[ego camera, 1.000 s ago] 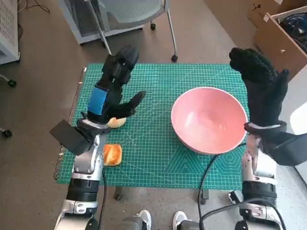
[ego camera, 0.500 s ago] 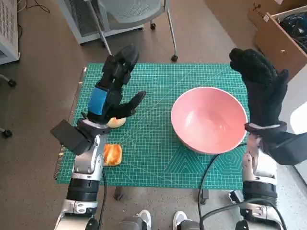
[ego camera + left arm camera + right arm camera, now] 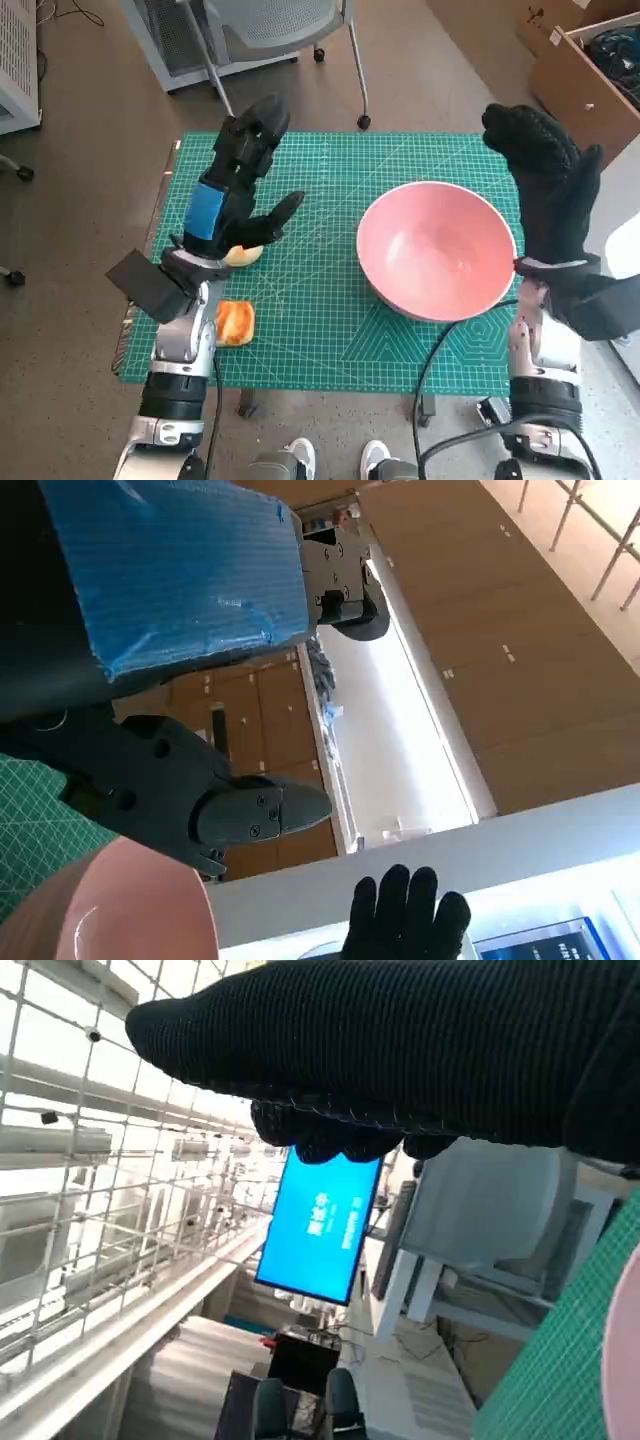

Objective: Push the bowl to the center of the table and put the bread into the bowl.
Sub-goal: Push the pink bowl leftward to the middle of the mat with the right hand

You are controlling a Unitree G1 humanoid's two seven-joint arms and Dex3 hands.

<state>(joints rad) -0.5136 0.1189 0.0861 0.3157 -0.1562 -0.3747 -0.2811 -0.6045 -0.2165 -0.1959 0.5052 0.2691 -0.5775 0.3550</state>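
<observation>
A: Where is the pink bowl point(image 3: 436, 250) found, and why might it sit where it does?

B: It is seen on the right part of the green cutting mat point(image 3: 330, 330) that covers the desk, not yet at the middle. The right robot hand point(image 3: 545, 185) is held upright just beside the bowl's outer rim, on the side away from the desk's centre; whether rim and glove touch cannot be told. That placement is judged to suit a sideways push toward the centre. The glove's fingers are stretched up and nothing is held in it.

A: And the bread?

B: Two pieces are seen. A pale bread roll point(image 3: 243, 255) lies on the mat under the wrist end of the left robot hand point(image 3: 235, 190), partly hidden by it. A toasted bread slice point(image 3: 235, 322) lies nearer the robot, close against the left forearm. Neither is gripped.

A: How is the left robot hand held?

B: It is raised above the mat with fingers spread and nothing in them, the thumb pointing toward the bowl. It is judged to be waiting while the push is made. The bowl lies well apart from it, across the mat.

A: What surrounds the desk?

B: An office chair point(image 3: 270, 25) is seen beyond the far edge, and a cardboard box point(image 3: 585, 85) past the right robot hand.
</observation>
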